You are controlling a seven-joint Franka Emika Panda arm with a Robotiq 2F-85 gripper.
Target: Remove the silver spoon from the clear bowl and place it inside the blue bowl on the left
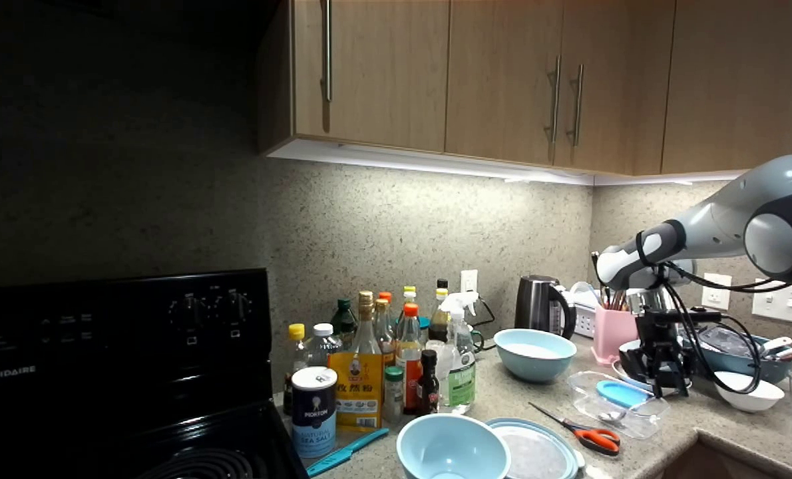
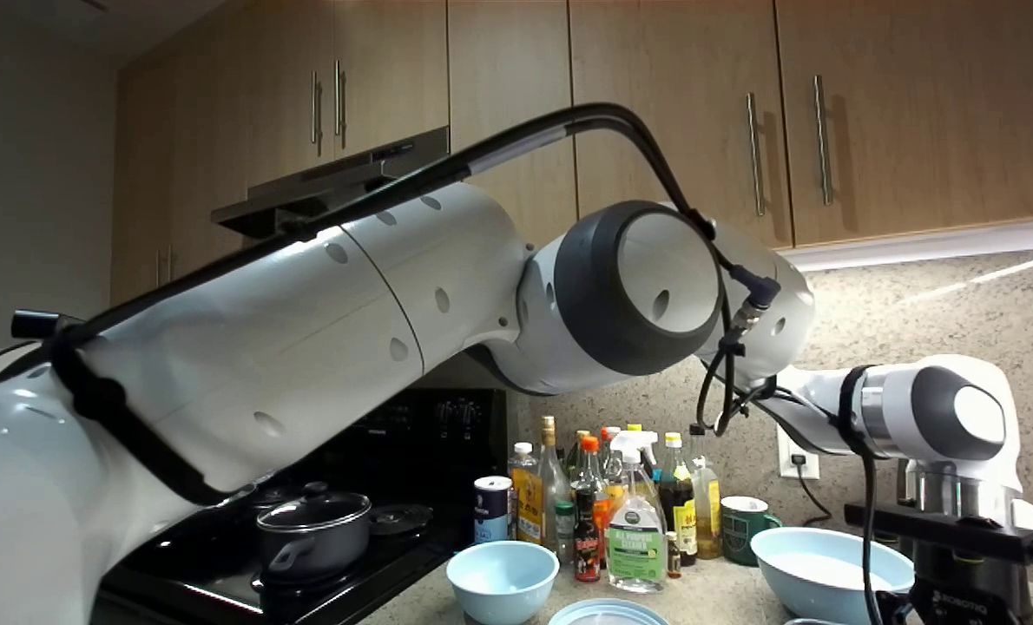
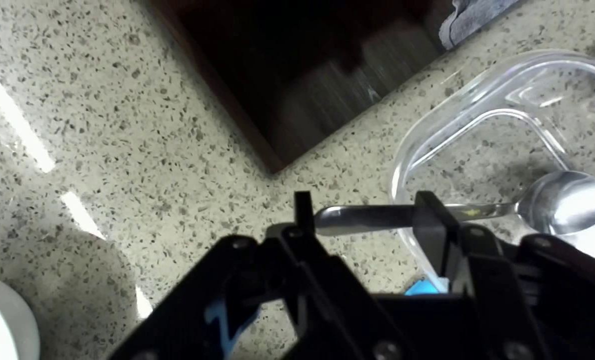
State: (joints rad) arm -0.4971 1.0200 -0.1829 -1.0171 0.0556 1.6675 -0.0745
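Aqua, smooth-rimmed blue bowl (image 1: 452, 446) up front on the counter (image 1: 502, 402) in an exterior view. Just beside it, blue-rimmed lid (image 1: 536, 452); farther on, orange-handled scissors (image 1: 579, 431) between blue bowl and clear bowl (image 3: 482, 150). Shiny silver spoon (image 3: 562, 202), oval head inside the clear bowl, slim handle out over the rim. Jaws wide apart, handle across the gap in the wrist view; contact, cannot tell.
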